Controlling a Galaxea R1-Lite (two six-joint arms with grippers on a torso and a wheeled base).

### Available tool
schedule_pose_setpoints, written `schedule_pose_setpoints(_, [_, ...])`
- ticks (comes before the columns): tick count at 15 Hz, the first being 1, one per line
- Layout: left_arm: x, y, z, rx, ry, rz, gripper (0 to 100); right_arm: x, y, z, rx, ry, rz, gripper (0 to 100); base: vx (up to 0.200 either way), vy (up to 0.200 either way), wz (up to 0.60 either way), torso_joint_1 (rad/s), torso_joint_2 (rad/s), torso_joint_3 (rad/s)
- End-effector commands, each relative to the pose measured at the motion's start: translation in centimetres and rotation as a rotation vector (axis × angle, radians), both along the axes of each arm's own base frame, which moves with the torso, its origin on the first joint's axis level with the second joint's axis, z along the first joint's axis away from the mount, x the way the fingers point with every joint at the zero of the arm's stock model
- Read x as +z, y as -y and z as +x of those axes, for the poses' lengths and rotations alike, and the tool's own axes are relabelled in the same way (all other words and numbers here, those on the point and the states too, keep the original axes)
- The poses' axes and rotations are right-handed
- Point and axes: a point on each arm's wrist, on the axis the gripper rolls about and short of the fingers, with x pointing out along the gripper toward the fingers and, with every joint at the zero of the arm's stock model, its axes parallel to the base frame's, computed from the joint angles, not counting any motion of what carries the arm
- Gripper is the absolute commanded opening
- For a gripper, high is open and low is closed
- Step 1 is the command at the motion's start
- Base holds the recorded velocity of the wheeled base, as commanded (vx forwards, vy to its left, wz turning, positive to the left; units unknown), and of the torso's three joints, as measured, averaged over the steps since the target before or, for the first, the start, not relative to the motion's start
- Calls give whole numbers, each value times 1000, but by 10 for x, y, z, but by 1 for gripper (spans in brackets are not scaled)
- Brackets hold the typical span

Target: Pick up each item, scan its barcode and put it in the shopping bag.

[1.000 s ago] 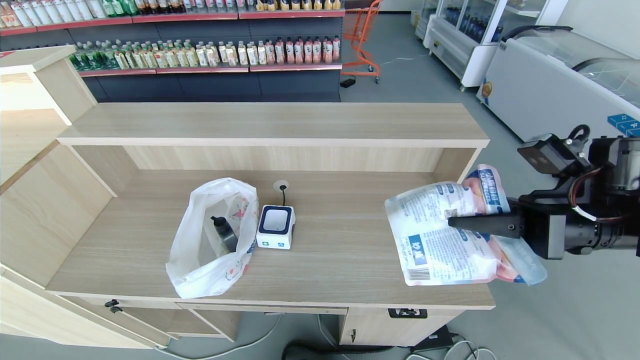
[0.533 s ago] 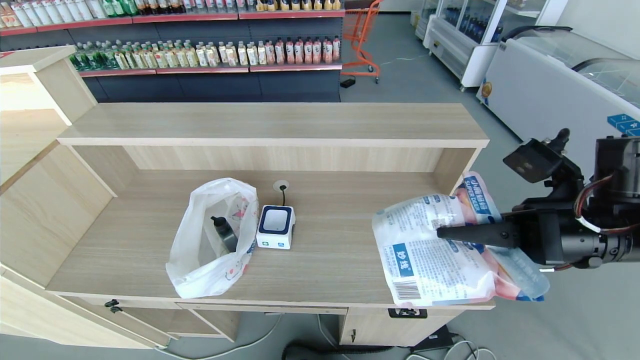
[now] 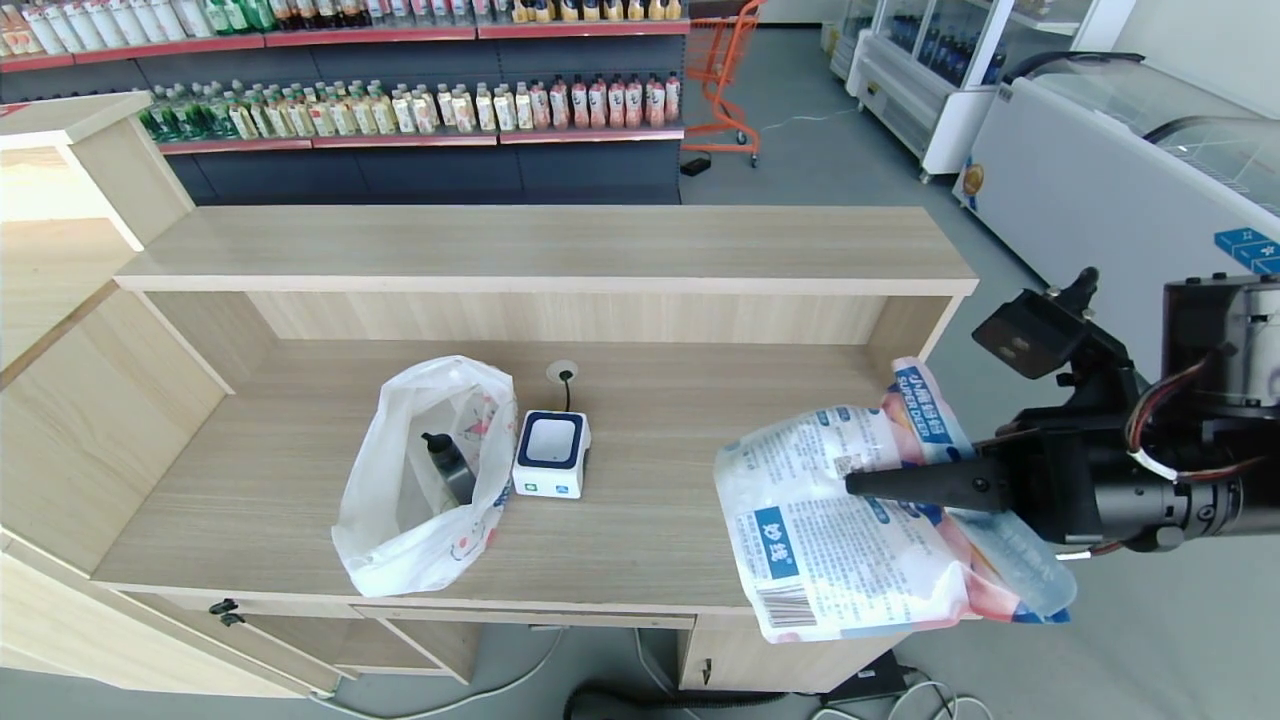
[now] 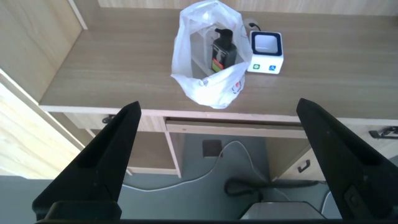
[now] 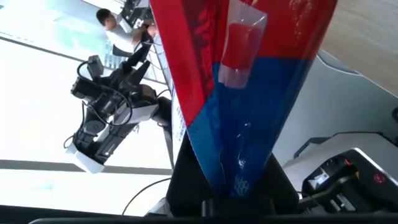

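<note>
1. The right end effector (image 3: 852, 487) is clamped on a large flat snack package (image 3: 840, 540). One dark finger lies across the printed white face of the package, and the other is hidden behind it.
2. The package hangs tilted in the air over the near right corner of the wooden surface (image 3: 650, 500), and its lower edge juts past the front rim. The barcode sits at its lower left corner and faces up toward the head camera. In the right wrist view the package's other side is red above and blue below.
3. The package is well apart from the scanner (image 3: 551, 453), off to the scanner's right.
4. The scanner is a small white box with a dark window on top. It stands near the middle of the surface, with a cable running to a hole just behind it.
5. The white plastic shopping bag (image 3: 420, 480) stands just beside the scanner on its left, mouth open. A dark pump bottle (image 3: 450, 468) stands upright inside it.
6. The left end effector (image 4: 217, 106) hangs off the front edge of the surface. Its fingers are spread wide and grip nothing.
</note>
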Motion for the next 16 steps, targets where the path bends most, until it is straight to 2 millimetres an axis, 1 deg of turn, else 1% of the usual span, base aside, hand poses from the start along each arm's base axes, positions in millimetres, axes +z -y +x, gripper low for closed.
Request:
schedule_pose_setpoints(1, [0,0,0,0,0,0,100,0,-2,3,5,-2,2,0,0,0,0,0,0,0])
schedule_pose_setpoints(7, [0,0,0,0,0,0,100,-1,-6,0,24,-3,1,0,0,0,0,0,0,0])
schedule_pose_setpoints(16, [0,0,0,0,0,0,100,2,-6,0,24,13,7,0,0,0,0,0,0,0])
